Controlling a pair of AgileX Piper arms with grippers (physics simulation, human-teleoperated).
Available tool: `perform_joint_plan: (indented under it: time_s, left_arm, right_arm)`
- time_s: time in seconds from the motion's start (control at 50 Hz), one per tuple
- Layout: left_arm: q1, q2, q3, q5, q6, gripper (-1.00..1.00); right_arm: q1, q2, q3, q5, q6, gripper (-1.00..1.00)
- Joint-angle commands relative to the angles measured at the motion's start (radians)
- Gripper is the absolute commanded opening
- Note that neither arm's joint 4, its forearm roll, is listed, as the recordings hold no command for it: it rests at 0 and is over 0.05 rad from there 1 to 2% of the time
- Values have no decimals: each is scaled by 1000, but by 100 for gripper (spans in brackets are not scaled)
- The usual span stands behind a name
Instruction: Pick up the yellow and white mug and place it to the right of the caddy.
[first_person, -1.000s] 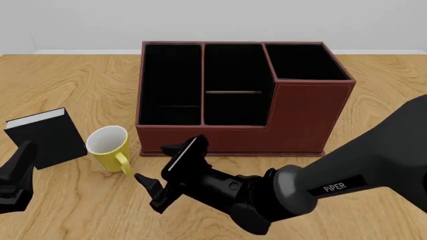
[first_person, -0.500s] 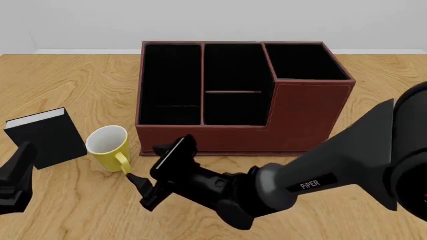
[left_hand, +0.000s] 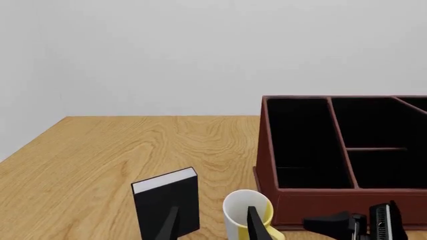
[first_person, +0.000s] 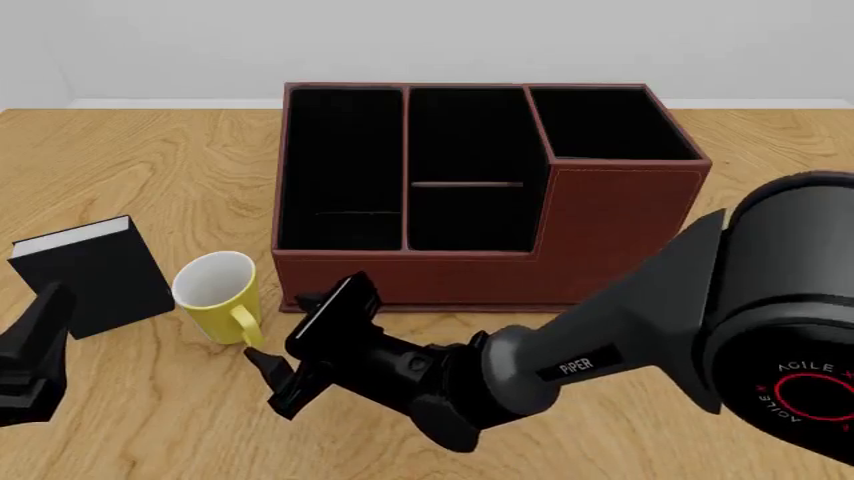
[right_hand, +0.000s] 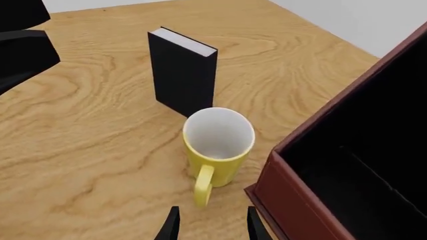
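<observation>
The right gripper (first_person: 310, 345) – jaws parted, empty – points straight at the loop handle (right_hand: 203, 186) of the upright yellow and white mug (first_person: 222, 296), just ahead, left of the caddy (first_person: 607, 240); nearer than the left gripper (first_person: 30, 345)

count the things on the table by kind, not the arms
mug: 1, the yellow and white mug
caddy: 1, the reddish-brown caddy
book: 1, the black book
total: 3
</observation>
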Motion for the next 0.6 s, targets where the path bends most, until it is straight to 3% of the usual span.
perform_joint_plan:
  time_s: [0.02,0.6]
  left_arm:
    - [0,2,0,-2,0,100]
    - [0,2,0,-2,0,100]
  right_arm:
    - [4,32,-41,16,-1,100]
    - [15,102,-139,52,17,100]
